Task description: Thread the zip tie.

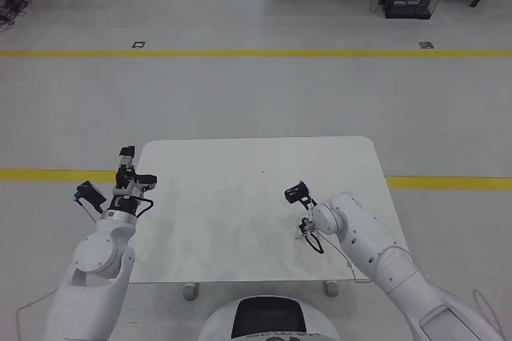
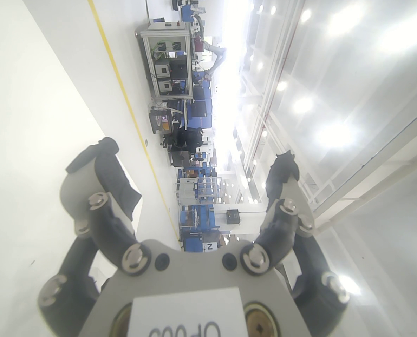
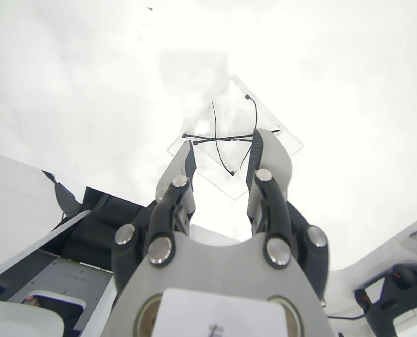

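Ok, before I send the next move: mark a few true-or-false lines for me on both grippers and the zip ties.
1. The right gripper is open. True.
2. The right gripper already holds a zip tie. False: nothing is between its fingers; the zip ties lie on the clear sheet below it.
3. The zip ties lie crossed over one another. True.
4. The left gripper is shut on a zip tie. False: it is open and empty, pointing out at the room.
5. The left gripper hangs over the clear sheet. False: in the top view it sits at the left edge of the table.
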`<state>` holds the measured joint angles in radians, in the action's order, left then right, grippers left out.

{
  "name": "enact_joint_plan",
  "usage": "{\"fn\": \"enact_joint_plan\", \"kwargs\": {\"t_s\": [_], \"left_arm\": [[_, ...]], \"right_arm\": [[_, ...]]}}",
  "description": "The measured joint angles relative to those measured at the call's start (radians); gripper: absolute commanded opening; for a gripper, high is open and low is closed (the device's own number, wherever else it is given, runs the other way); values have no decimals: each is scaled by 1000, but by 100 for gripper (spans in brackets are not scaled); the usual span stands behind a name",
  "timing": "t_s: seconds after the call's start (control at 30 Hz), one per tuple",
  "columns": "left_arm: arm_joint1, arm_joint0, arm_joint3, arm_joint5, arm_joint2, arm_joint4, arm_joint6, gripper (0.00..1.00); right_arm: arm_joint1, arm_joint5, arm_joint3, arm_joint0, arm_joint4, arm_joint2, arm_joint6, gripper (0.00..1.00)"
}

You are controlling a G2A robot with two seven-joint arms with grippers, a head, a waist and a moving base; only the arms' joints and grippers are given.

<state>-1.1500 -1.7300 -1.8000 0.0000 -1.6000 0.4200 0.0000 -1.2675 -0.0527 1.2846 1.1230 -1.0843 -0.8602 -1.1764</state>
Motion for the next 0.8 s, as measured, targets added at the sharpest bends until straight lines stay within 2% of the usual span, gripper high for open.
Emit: {"fn": "enact_joint_plan", "kwargs": {"t_s": [0.57,0.7,0.8], "left_arm": [[0,0,0,0,0,0,0,100],[0,0,0,0,0,0,0,100],[0,0,0,0,0,0,0,100]], "right_arm": [[-45,-10,-171,-76,23,69,32,33],[-53,6,-197,-89,36,77,29,22],[-57,22,-216,-100,40,80,20,24]]}}
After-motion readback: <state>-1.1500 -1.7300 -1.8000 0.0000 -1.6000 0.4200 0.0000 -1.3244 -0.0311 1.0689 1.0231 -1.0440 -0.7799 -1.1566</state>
